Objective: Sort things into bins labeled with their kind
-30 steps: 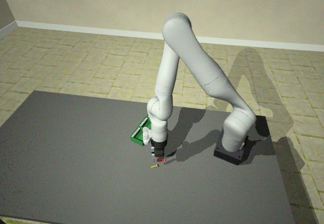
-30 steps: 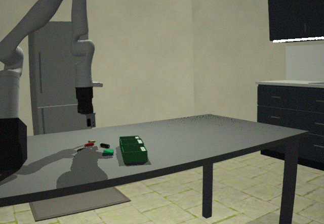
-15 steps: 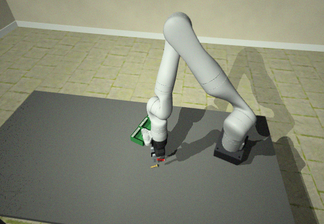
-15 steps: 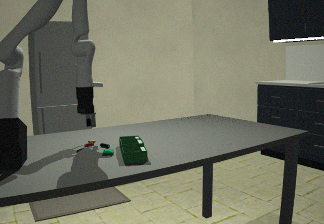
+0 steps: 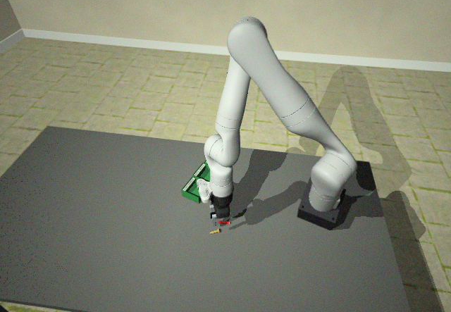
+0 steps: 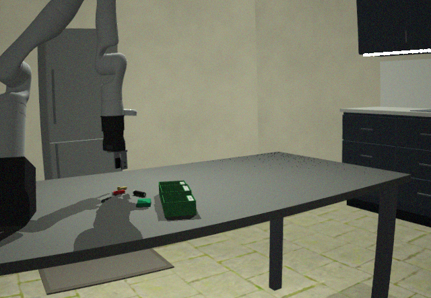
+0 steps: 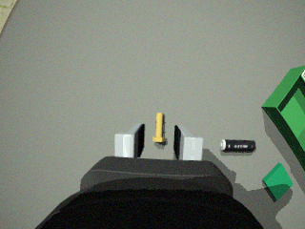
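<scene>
My gripper point(image 6: 120, 163) is open and empty and hangs well above the table. In the wrist view a small yellow bolt point(image 7: 158, 129) lies on the table, seen between the fingers. The bolt also shows in the top view point(image 5: 215, 231) and in the exterior view point(image 6: 121, 187). A small red piece point(image 5: 223, 222) lies beside it, also in the exterior view point(image 6: 118, 192); the wrist view does not show it. A black battery point(image 7: 238, 145) and a green flat block point(image 7: 277, 181) lie to the right. The green labelled bins point(image 6: 176, 198) stand further right.
The robot base point(image 5: 320, 212) stands on the table's right side. The bins point(image 5: 196, 183) sit just behind the wrist in the top view, partly hidden by the arm. A corner of the bins point(image 7: 289, 114) shows at the right edge of the wrist view.
</scene>
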Motion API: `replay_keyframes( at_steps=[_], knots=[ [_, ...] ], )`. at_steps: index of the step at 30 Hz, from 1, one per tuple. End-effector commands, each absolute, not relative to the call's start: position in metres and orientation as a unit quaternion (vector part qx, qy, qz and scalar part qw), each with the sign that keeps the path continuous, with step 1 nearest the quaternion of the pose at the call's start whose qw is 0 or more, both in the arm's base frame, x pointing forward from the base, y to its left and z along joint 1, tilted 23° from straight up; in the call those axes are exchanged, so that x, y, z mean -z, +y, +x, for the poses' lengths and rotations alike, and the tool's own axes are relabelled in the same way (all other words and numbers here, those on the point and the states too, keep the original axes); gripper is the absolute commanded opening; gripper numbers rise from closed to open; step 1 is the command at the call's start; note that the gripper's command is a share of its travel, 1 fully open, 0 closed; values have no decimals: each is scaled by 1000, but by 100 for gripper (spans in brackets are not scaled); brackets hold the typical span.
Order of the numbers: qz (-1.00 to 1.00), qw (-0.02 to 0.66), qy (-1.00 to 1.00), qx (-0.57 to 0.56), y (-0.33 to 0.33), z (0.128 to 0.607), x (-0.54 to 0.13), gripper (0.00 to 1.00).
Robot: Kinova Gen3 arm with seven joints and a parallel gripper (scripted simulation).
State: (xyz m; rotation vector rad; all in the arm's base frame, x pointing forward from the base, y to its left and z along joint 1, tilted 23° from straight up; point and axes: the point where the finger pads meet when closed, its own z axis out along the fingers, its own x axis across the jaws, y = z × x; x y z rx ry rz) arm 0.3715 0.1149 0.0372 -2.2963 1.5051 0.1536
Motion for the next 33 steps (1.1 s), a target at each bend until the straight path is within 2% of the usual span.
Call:
replay_keyframes(
  at_steps=[1,20,33],
  knots=[
    [-819,195,537,-54,115,372,-38,62],
    [-819,195,537,-54,146,374,15,62],
    [-819,195,537,-54,147,374,15,62]
  ],
)
